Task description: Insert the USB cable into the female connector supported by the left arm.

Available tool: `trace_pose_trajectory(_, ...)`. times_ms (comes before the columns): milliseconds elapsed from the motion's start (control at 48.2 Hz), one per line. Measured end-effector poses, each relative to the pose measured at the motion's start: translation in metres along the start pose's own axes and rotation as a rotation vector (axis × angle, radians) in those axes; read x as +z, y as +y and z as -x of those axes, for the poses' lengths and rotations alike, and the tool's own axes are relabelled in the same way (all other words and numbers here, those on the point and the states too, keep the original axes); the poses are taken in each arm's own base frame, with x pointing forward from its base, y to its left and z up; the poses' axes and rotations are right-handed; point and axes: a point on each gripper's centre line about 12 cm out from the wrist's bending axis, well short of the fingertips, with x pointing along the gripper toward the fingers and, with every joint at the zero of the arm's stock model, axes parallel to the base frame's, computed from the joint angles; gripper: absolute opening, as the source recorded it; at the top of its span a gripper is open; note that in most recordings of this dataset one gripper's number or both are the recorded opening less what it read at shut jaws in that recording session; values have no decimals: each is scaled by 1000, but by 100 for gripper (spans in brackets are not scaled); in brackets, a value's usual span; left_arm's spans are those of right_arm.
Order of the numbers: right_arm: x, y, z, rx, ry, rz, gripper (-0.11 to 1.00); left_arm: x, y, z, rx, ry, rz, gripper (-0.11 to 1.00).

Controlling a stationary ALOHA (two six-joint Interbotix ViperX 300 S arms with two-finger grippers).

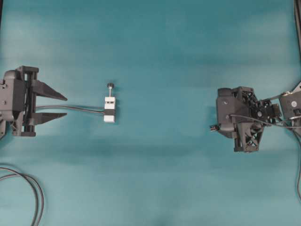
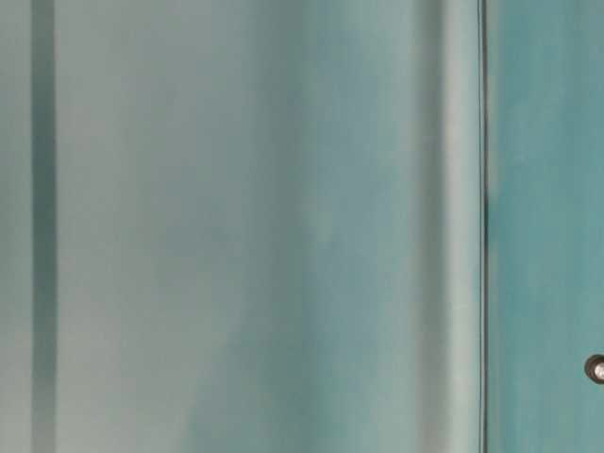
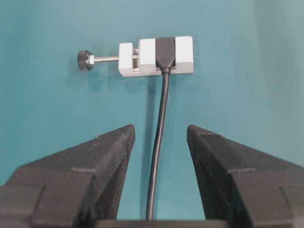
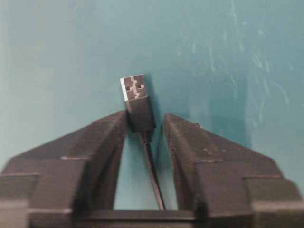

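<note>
Silver-plugged USB cable (image 4: 137,107) sits between right gripper (image 4: 145,124) fingers, grip unclear; female connector (image 1: 109,109) lies ahead of spread, empty left gripper (image 1: 56,106). Nothing inserted yet.

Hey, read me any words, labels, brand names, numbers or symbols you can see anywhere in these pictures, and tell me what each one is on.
No words, brands or numbers can be read in any view.
One sign only: a trident-like mark on the silver plug of the USB cable, too blurred to make out for certain.
The female connector shows no lettering.
</note>
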Motion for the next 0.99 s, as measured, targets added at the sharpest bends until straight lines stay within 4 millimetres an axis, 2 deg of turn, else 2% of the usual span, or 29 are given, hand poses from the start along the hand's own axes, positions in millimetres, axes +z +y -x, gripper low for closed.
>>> trace_pose_trajectory(62,-3,2,0,4,7,6,22,0,0,0,0,-2,0,56)
trace_pose_trajectory(373,-6,5,0,11,11,18,22,-1,0,0,0,2,2,56)
trace_pose_trajectory(497,-2,4,-1,9,7,16,22,-1,0,0,-1,1,-1,56)
trace_pose_trajectory(663,23,-5,0,-13,-33,-23,22,-2,0,-1,-2,9,0,55)
trace_pose_trajectory(829,53,-23,4,-50,-91,-73,22,-9,-2,-9,-11,59,0,56)
trace_pose_trajectory(995,72,-25,0,-58,-94,-40,22,-9,-2,-17,-6,32,-1,56)
